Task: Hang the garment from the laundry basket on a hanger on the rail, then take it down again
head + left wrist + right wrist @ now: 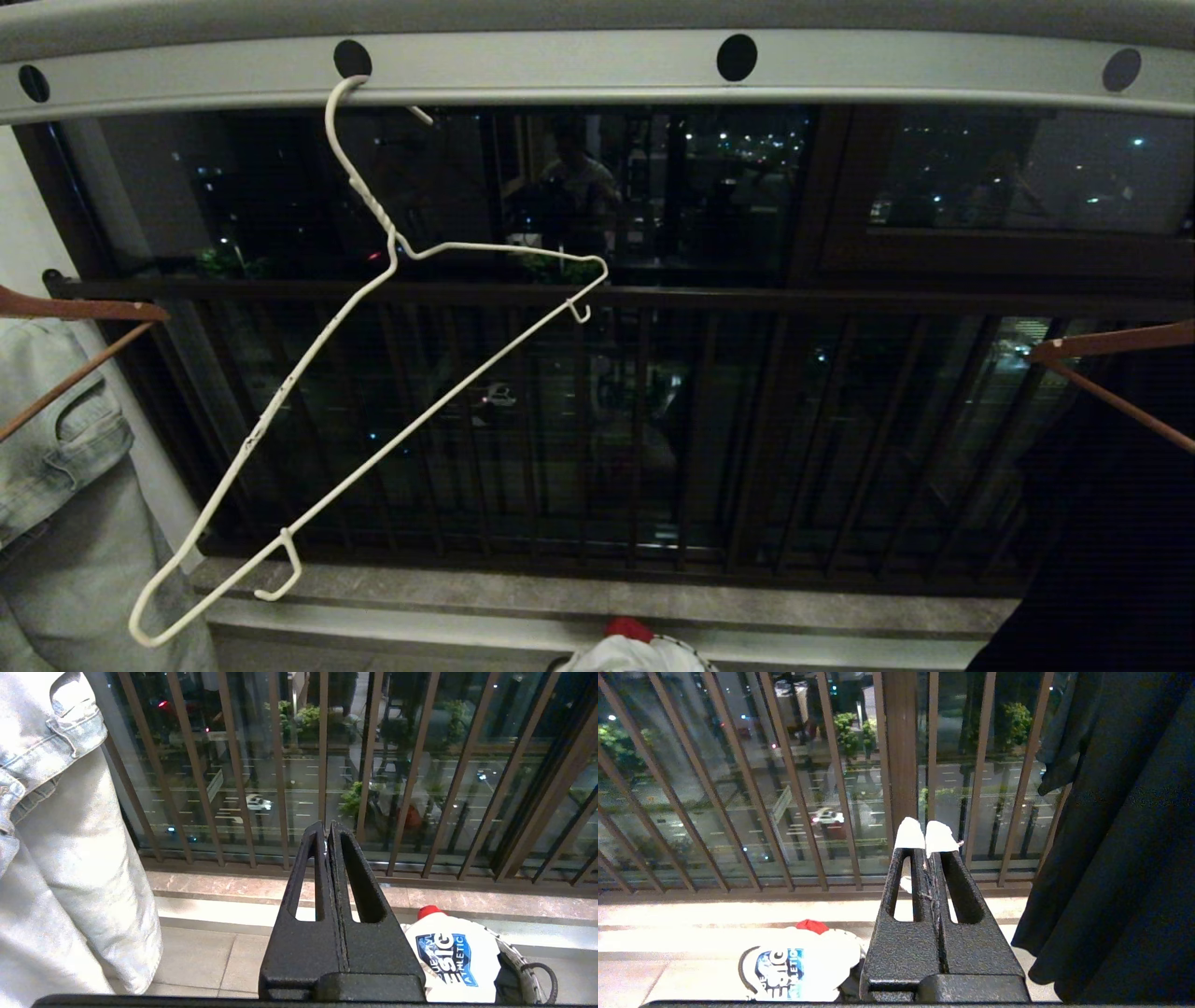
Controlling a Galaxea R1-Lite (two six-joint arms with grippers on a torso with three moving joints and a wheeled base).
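The left tool [328, 835], black with slotted fingers, has its jaws pressed together and holds nothing; it points out toward the dark balcony railing bars [322, 765], above the floor tiles. The right tool [927, 842], also black with white tape on its fingertips, is likewise closed tight and empty, aimed at the same bars. Neither tool shows in the head view.

Below and near both tools, the white short-sleeved T-shirt with a slanted blue-and-black chest print [448, 956] lies bundled in the small round laundry basket with a white woven rim and black loop handle [523, 970] on the floor by the stone sill. A bit of red cloth [430, 911] pokes up behind it.

Higher up, the thin white wire hanger with a twisted neck [373, 373] hangs bare and strongly tilted, its hook through a round hole in the wide flat light-grey metal rail [560, 70].

Pale denim jeans [60, 835] hang on a brown wooden hanger [75, 308] at the robot's left; a dark garment [1120, 835] hangs at its right.
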